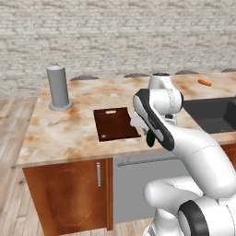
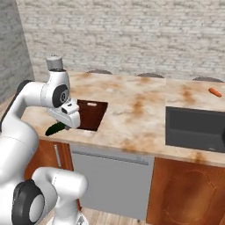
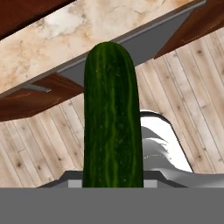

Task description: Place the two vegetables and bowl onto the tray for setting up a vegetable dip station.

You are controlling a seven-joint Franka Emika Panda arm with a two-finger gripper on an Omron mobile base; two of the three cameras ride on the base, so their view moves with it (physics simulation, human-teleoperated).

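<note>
My gripper (image 2: 66,125) is shut on the slim dark green vegetable (image 3: 113,118), holding it by one end. The vegetable (image 1: 150,138) hangs just past the counter's front edge, by the near right corner of the tray (image 1: 115,123). In the right base view the vegetable (image 2: 56,128) sticks out to the left, below the tray (image 2: 90,115). Nothing lies on the dark reddish-brown board. The orange carrot (image 1: 204,82) lies far off at the back right of the counter (image 2: 214,92). The bowl is out of view.
A tall grey cylinder (image 1: 58,90) stands at the counter's back left. A dark sink (image 2: 195,127) is sunk into the counter at the right. Under the counter are a grey panel (image 1: 133,177) and wooden cabinet doors (image 1: 69,196). A brick wall runs behind.
</note>
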